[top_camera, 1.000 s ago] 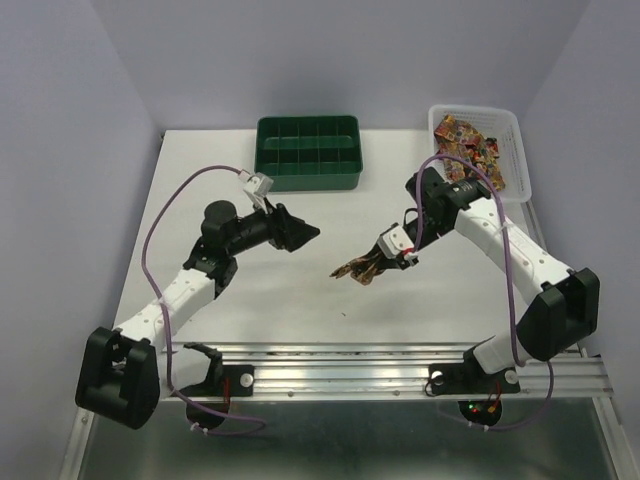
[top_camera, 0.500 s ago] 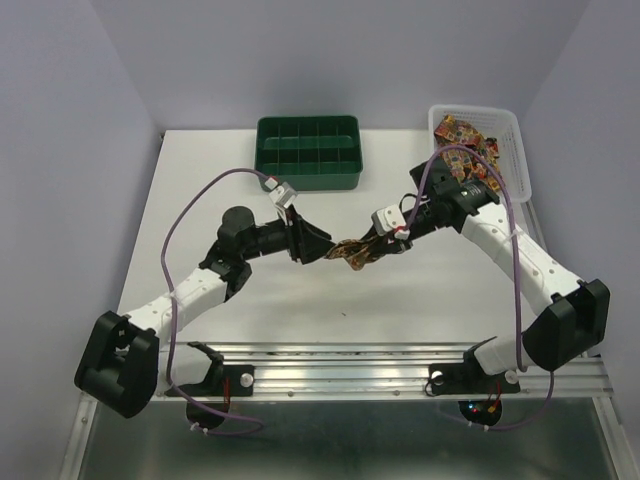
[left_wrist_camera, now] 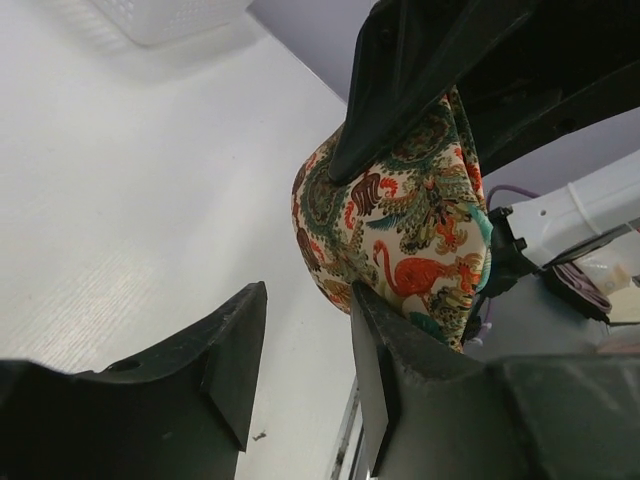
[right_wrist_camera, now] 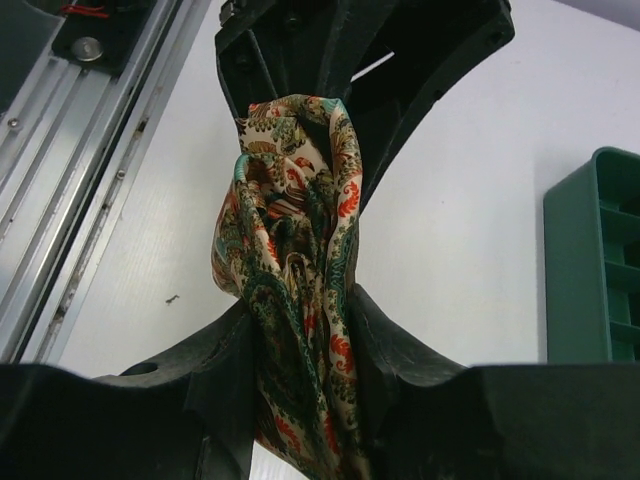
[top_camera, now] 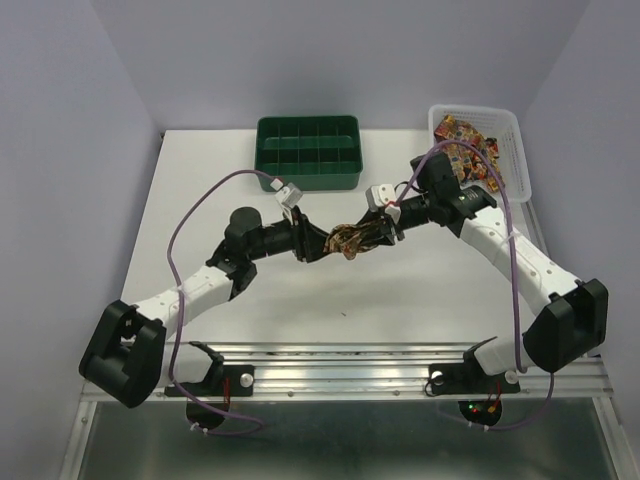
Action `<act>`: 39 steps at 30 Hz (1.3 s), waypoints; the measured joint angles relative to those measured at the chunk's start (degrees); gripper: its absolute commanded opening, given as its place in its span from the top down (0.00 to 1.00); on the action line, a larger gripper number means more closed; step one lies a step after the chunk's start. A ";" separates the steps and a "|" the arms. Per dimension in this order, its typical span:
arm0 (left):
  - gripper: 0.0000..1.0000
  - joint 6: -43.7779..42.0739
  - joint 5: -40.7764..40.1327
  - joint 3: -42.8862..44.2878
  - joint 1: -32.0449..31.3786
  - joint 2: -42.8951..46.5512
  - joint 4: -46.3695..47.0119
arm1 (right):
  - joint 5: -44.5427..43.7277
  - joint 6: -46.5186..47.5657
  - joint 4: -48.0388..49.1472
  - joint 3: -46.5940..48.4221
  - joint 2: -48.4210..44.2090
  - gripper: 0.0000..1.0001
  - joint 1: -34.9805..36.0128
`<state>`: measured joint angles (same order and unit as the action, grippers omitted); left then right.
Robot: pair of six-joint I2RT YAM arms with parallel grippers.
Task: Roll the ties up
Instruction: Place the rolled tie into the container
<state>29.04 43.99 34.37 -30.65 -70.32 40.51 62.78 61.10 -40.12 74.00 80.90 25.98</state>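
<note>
Covering most of the overhead view, the white surface (top_camera: 400, 300) carries everything inspected. Left arm (top_camera: 190, 290) and right arm (top_camera: 510, 255) both reach inward from their bases at the near edge, and their ends meet over the middle of the surface. Green tray (top_camera: 307, 181), divided into compartments, stands at the far edge, left of centre. White basket (top_camera: 512, 140) stands at the far right corner, well apart from the tray, with loose ties (top_camera: 460, 133) in red and gold patterns heaped inside. One tie (top_camera: 350, 240), bunched into a folded wad of green, red and cream paisley, is held between the two arm ends. Right claw (right_wrist_camera: 300, 310) is clamped on this tie. Its wrist view shows the cloth pinched between both fingers, with the bulk of the wad rising beyond them and a shorter part hanging on the camera's side. Left claw (left_wrist_camera: 308, 300) faces it from the opposite side with jaws narrowed yet apart. Its wrist view shows bare surface through the gap, and the tie's edge lies at the tip of one finger. No cloth is held between the left fingers.
</note>
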 measured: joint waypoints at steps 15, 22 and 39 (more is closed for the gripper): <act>0.58 3.50 -33.99 13.88 2.25 -8.48 -24.30 | -44.63 -54.07 41.75 -1.31 6.93 0.99 0.13; 0.61 5.18 -35.95 16.06 10.47 -13.60 -27.82 | -65.83 -65.48 42.91 13.70 25.07 0.99 0.55; 0.61 4.87 -36.70 16.06 15.04 -14.32 -28.68 | -103.91 -71.80 33.62 47.74 53.92 0.99 6.88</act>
<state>33.91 7.29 50.43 -15.62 -84.64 11.84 -41.12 -10.70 -6.50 121.73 134.82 32.86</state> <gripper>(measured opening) 0.396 0.399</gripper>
